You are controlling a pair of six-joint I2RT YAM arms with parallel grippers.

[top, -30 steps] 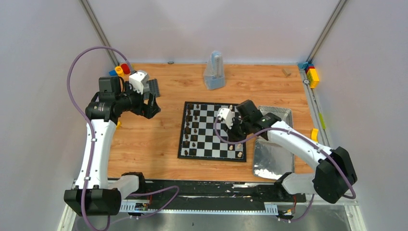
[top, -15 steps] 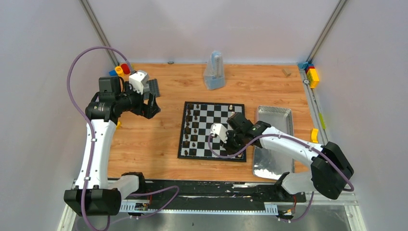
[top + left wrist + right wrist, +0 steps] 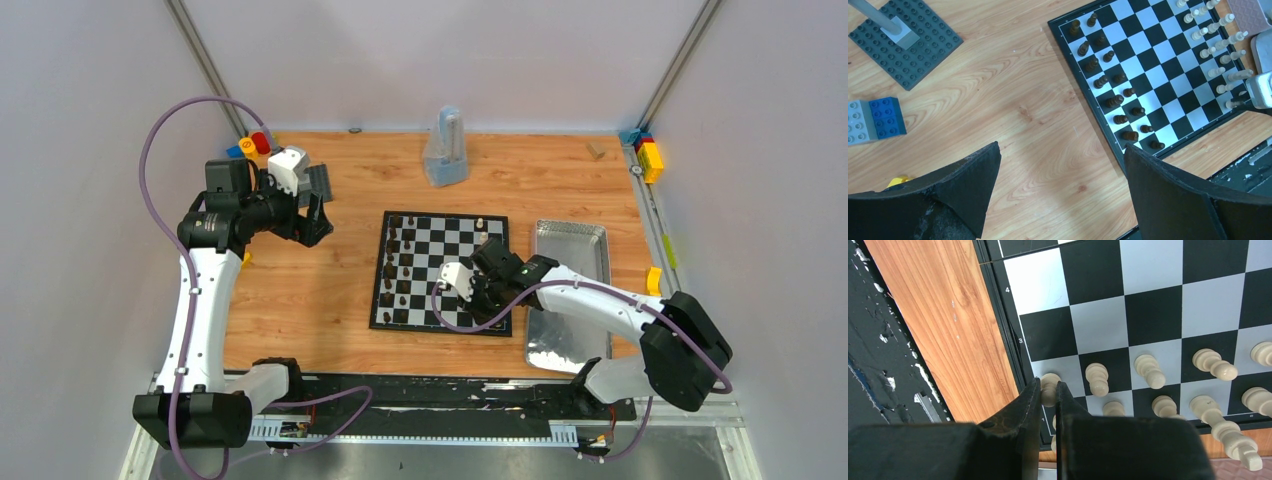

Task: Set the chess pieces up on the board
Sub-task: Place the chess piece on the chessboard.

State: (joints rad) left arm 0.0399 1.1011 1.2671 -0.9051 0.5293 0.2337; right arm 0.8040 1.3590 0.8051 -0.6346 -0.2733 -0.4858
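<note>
The black and white board (image 3: 440, 262) lies mid-table. Dark pieces (image 3: 393, 265) stand in its two left columns; they also show in the left wrist view (image 3: 1108, 80). Cream pieces (image 3: 1150, 371) stand along its right side. My right gripper (image 3: 1048, 385) is low over the board's near right corner (image 3: 478, 296), shut on a cream pawn (image 3: 1049, 389) that sits over a white square by the border. My left gripper (image 3: 1063, 170) is open and empty, high over bare wood left of the board (image 3: 318, 225).
A silver tray (image 3: 572, 300) lies right of the board. A clear bag (image 3: 445, 150) stands at the back. A dark grey baseplate (image 3: 903, 42) and blue and grey bricks (image 3: 885, 117) lie at the left. Coloured blocks (image 3: 650, 155) sit at the right rail.
My right gripper has moved from the board's right edge toward the near side and lower, onto the near right corner squares, with the pawn in it. The left arm has not moved.
</note>
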